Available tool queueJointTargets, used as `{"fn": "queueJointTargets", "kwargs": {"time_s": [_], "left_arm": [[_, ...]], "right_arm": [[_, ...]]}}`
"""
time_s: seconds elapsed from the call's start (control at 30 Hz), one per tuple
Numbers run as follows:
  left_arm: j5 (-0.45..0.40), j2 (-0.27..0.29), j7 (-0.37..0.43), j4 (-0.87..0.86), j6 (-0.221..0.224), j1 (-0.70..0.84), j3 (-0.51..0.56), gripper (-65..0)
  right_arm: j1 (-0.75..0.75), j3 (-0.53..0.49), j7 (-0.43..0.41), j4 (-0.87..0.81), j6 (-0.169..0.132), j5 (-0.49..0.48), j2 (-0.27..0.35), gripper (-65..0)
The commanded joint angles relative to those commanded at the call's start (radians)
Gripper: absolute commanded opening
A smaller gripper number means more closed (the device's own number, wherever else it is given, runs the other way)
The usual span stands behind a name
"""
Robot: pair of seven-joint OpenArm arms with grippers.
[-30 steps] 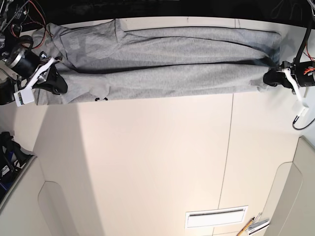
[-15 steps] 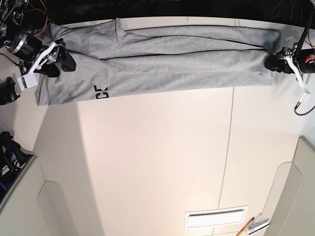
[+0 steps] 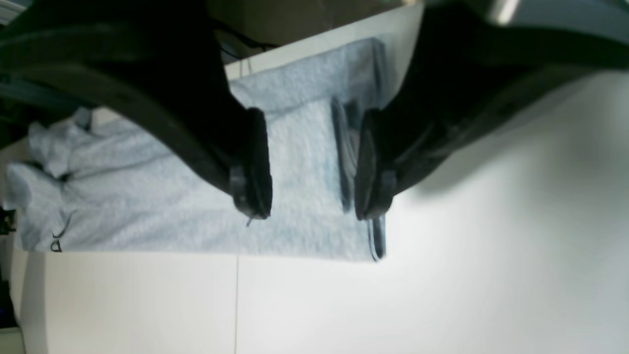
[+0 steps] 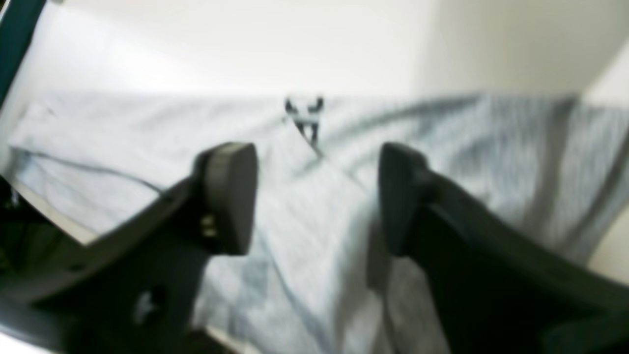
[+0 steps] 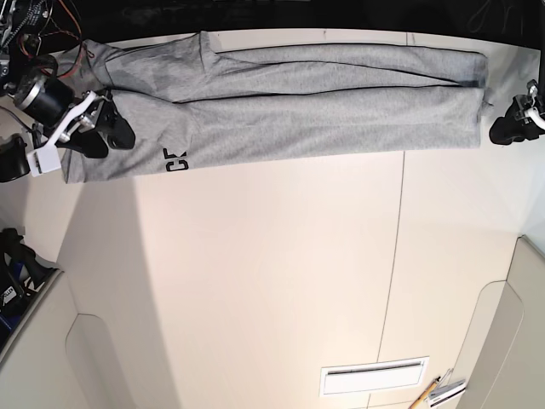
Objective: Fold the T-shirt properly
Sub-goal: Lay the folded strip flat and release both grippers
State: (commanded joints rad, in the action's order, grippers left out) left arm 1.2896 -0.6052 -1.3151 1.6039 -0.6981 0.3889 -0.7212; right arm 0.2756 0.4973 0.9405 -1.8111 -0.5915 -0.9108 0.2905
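T-shirt [image 5: 298,106] lies as long folded band across far edge of tabletop [image 5: 272,273], black lettering [image 5: 176,159] peeking at near edge. Left pincer [image 3: 309,167] agape, empty, off shirt's end over bare tabletop. Right pincer [image 4: 314,196] agape, empty, over other end of cloth; contact unclear, view blurred.

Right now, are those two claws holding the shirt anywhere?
No. Both the left tool and the right tool are open with nothing between their fingers; the shirt lies free on the table.
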Motion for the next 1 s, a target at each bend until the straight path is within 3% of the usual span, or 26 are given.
{"fn": "queueJointTargets", "kwargs": {"time_s": [0.1, 0.2, 0.3, 0.47, 0.7, 0.83, 1.0], "left_arm": [[-0.034, 0.033, 0.059, 0.000, 0.000, 0.045, 0.000, -29.9], [-0.068, 0.046, 0.085, 0.000, 0.000, 0.054, 0.000, -29.7], [-0.076, 0.046, 0.095, -0.001, 0.000, 0.061, 0.000, -18.0], [-0.145, 0.046, 0.159, -0.042, 0.000, 0.066, 0.000, -17.5], [-0.061, 0.046, 0.144, -0.148, 0.000, 0.068, 0.001, -17.5], [0.040, 0.046, 0.098, -0.149, 0.000, 0.100, 0.002, -17.5], [0.039, 0.066, 0.099, -0.149, 0.000, 0.127, 0.002, -17.5]], "right_arm": [[-0.003, 0.000, 0.012, 0.000, -0.004, -0.021, -0.012, -65.0], [0.001, 0.000, 0.047, 0.000, -0.012, -0.024, -0.011, -65.0], [0.021, -0.002, 0.055, 0.007, -0.015, -0.004, -0.011, -65.0], [0.018, -0.002, 0.046, 0.104, -0.016, 0.023, -0.011, -65.0], [0.018, -0.002, 0.040, 0.218, -0.019, -0.007, -0.011, -65.0], [0.015, -0.002, 0.040, 0.218, -0.018, -0.018, -0.011, -65.0], [0.013, -0.002, 0.036, 0.218, -0.018, -0.039, -0.011, -65.0]]}}
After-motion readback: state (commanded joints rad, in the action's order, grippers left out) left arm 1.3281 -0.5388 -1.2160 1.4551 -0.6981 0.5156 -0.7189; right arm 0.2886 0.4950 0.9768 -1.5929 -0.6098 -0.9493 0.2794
